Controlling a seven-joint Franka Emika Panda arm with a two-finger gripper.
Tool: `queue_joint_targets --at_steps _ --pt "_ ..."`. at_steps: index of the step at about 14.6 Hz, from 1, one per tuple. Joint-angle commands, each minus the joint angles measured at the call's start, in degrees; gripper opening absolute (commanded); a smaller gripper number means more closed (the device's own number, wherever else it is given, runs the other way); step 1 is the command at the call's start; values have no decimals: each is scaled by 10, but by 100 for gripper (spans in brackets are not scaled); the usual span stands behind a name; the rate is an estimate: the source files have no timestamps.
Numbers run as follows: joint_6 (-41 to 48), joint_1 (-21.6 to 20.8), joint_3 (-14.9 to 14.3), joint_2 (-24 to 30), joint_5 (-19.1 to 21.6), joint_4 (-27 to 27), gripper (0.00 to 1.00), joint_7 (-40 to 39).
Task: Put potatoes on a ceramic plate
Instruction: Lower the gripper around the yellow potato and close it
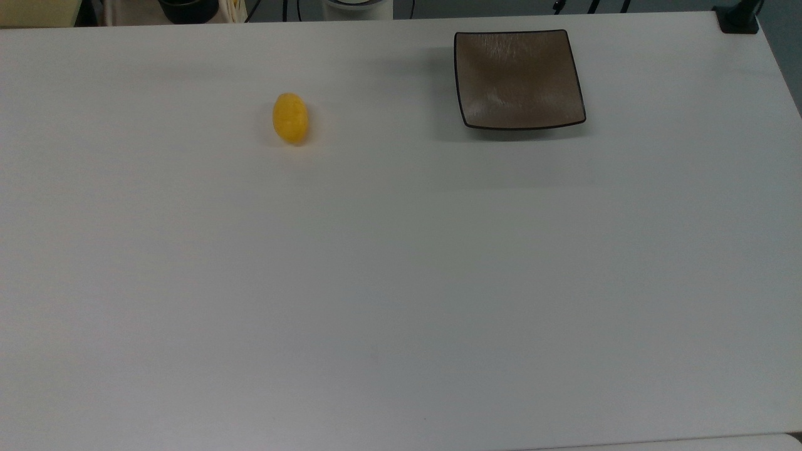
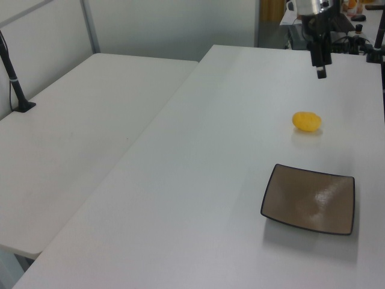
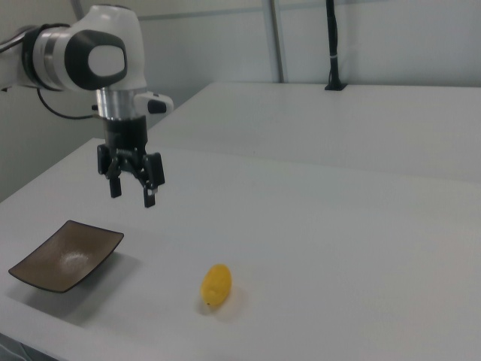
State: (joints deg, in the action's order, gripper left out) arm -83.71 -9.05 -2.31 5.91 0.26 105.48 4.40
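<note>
- The potato (image 1: 290,118) is a small yellow egg-shaped thing and it lies alone on the white table (image 1: 401,282). Nothing touches it.
- In the top view it is to the left of the ceramic plate (image 1: 519,79), well apart from it. In the left view, the potato (image 2: 307,121) is farther from the camera than the plate (image 2: 309,199). In the right view, the potato (image 3: 216,286) is to the right of the plate (image 3: 66,255).
- The plate is square, brown-grey and glossy, with a thin dark rim and corners turned up. It holds nothing.
- My gripper (image 3: 131,193) hangs in the air above the table and points down. In the right view it is above and behind the gap between plate and potato. In the left view, my gripper (image 2: 320,71) is beyond the potato.
- My two fingers stand apart with a clear gap, and they hold nothing.
- A second white table (image 2: 72,132) stands beside mine, with a dark post (image 2: 13,78) on it.
</note>
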Motion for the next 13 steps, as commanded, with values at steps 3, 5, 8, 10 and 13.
queue_joint_targets --at_steps 3,5,8,10,13 --pt "-55 26 -6 110 -26 157 100 -27" --pt "-145 40 -6 132 -39 218 100 -27" --pt "-248 54 -6 131 -64 263 100 -28" --pt "-321 67 -8 128 -68 287 100 -33" --pt "-397 76 -14 114 -68 321 100 -79"
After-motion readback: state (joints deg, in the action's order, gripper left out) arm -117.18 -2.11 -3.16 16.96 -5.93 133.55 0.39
